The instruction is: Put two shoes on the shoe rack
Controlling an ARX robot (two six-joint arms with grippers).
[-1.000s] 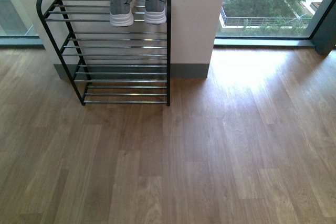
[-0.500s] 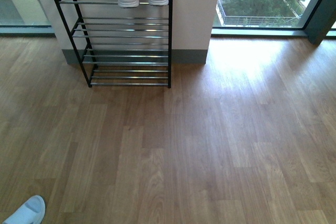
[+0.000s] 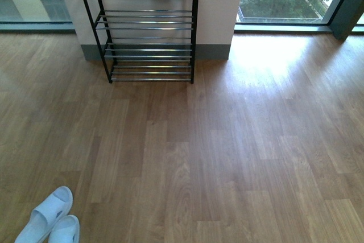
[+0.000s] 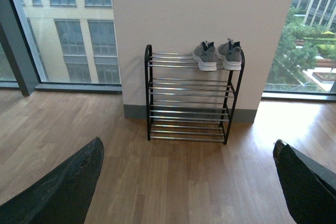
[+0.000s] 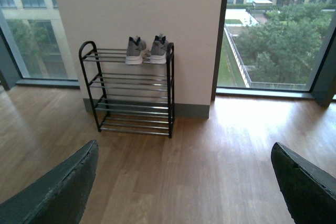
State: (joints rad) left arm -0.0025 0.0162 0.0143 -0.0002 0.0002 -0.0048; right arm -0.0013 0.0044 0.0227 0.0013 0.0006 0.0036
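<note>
Wooden plank floor (image 3: 227, 140) fills most of my front view, up to the white wall (image 4: 199, 14). Against it stands the black-framed shoe rack with chrome rods (image 3: 151, 27), so it cannot tip back. The pair of grey knit sneakers with white soles (image 5: 135, 51) rests across its top rods, heels outward; I judge the task done. White slippers (image 3: 48, 220) lie near me. Left gripper (image 4: 187, 141) and right gripper (image 5: 185, 144) are spread wide, empty.

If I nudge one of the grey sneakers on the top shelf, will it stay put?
The grey sneakers look knit-topped, so they are probably light and soft, easily shifted. Their white soles sit on smooth chrome rods of the shoe rack, heels at the front edge, so a forward push could likely slide or tip one off.
</note>
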